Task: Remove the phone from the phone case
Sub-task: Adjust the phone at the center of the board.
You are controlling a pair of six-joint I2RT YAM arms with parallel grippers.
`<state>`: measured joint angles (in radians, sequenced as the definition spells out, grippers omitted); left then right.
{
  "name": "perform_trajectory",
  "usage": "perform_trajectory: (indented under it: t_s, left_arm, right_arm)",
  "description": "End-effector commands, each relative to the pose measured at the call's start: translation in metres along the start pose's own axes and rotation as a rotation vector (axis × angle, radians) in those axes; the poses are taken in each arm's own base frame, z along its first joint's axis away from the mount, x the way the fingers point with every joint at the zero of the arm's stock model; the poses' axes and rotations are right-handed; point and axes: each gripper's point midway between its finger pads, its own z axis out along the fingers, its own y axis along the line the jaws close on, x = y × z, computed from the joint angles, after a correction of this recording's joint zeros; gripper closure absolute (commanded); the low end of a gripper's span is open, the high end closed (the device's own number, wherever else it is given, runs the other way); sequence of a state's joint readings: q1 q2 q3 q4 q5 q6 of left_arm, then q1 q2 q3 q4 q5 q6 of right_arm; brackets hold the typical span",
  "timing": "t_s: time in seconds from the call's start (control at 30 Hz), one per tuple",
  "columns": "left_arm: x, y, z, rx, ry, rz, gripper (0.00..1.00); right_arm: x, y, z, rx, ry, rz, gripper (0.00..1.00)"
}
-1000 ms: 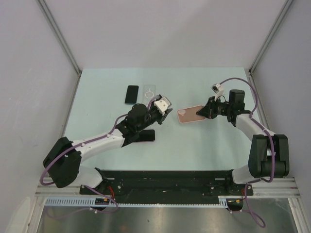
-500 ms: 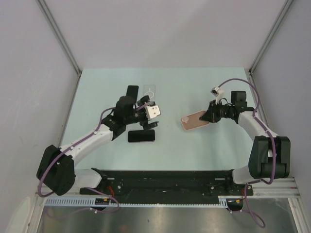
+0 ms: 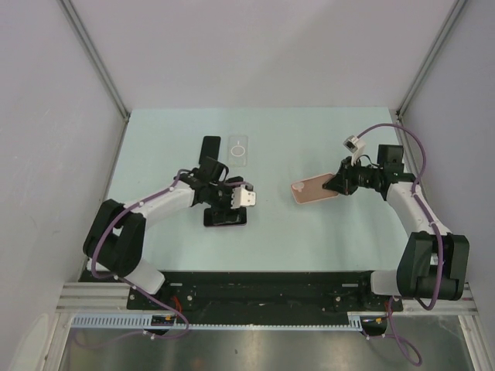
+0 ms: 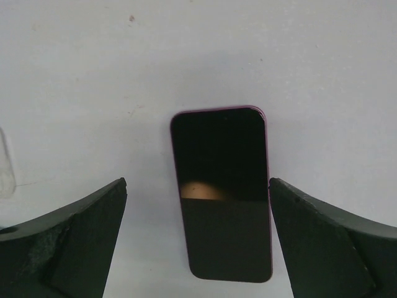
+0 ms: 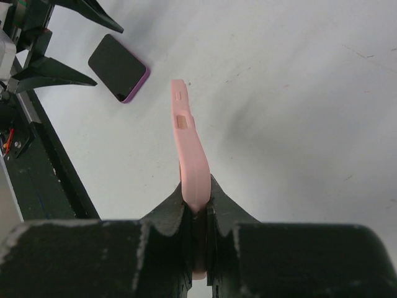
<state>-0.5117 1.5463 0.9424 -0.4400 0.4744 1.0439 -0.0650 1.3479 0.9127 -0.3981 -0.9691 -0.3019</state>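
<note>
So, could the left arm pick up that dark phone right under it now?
Probably yes. The left gripper hangs open right over the phone, a finger to each side, nothing between. The pink case is away in the right gripper.

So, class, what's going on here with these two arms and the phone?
The phone is already out of its case. The right claw is shut on the pink phone case and holds it up nearly flat. The phone lies flat on the table, screen up, right under the left claw, whose jaws stand wide open on either side without touching it. A second dark phone and a clear case lie further back.
</note>
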Motion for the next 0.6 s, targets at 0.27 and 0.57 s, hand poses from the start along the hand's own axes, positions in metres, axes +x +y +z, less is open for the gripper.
perform_trajectory:
  t_s: [0.27,0.57]
  left_arm:
    - [0.030,-0.023,0.005,0.137,0.128,-0.002,0.00]
    - [0.043,-0.021,0.015,0.150,0.186,-0.054,0.00]
  right_arm:
    - [-0.021,0.014,-0.013,-0.045,-0.056,-0.058,1.00]
    - [-0.021,0.016,-0.015,-0.057,-0.060,-0.052,1.00]
